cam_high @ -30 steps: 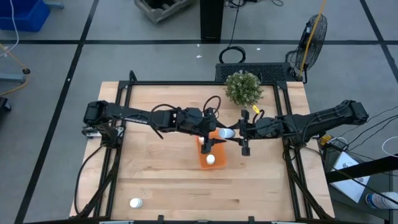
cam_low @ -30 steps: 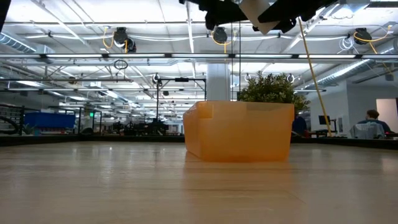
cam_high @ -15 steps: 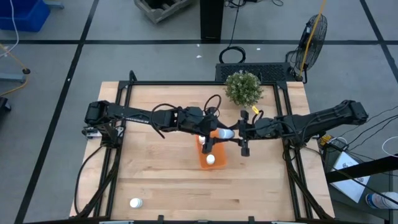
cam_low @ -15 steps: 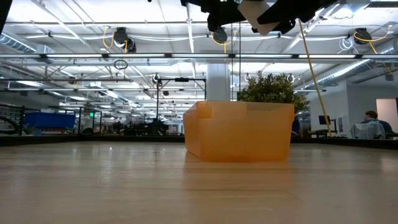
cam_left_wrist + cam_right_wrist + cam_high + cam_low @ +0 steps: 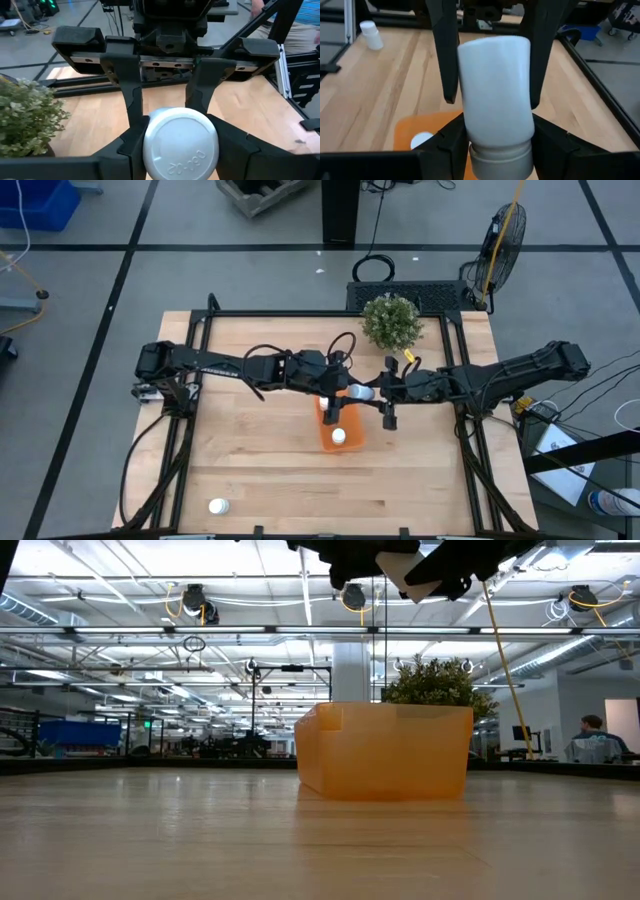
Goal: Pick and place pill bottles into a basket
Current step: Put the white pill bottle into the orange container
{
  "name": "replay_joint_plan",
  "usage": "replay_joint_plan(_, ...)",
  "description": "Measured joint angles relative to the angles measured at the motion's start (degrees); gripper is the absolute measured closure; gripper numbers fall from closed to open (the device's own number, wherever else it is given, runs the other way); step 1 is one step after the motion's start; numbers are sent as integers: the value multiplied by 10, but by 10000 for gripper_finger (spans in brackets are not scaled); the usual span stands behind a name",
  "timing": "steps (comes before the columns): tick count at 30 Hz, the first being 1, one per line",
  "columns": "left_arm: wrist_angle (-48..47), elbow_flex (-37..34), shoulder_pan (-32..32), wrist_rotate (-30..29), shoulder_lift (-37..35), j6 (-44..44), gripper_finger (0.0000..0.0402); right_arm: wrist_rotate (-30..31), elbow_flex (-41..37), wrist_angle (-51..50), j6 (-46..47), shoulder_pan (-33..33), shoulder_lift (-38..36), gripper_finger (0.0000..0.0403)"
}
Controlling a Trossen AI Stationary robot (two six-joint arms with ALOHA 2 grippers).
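Observation:
A white pill bottle (image 5: 358,393) hangs level in the air over the far end of the orange basket (image 5: 328,443), between my two grippers. My left gripper (image 5: 345,393) comes from the left and is shut on its bottom end. My right gripper (image 5: 372,393) comes from the right and is shut on its cap end. A second bottle (image 5: 339,437) stands inside the basket. A third bottle (image 5: 217,505) stands on the table near the front left corner. In the low view the basket (image 5: 385,755) rests on the table, with the held bottle (image 5: 405,565) high above it. My left gripper pinches the bottle's bottom end (image 5: 155,150) between its two fingers (image 5: 445,60), one on each side of the body. The fingers come level from the table's left, along the bottle. The bottle is lifted clear and lies about level, bottom toward my left wrist. My right gripper pinches the bottle's cap end (image 5: 497,157) between its two fingers (image 5: 131,95). The fingers come level from the table's right, along the bottle. The bottle is lifted clear above the basket, its cap toward my right wrist.
A green bushy plant (image 5: 391,322) stands at the table's far side, right of centre, just beyond the grippers. Dark frame rails (image 5: 200,360) run along the table's left, right and far edges. Bare wood (image 5: 250,470) lies in front of the basket.
My right gripper has gone a little toward the table's left edge, closer to my left gripper. The bottle stays lifted between the two grippers above the basket.

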Motion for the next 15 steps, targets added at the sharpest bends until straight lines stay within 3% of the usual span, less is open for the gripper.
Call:
replay_joint_plan(8,-26,2,6,-46,-43,31,229,-1,0,-17,38,1,-17,115)
replay_joint_plan(15,-16,2,5,-64,-64,52,229,27,-1,-49,45,1,-41,118)
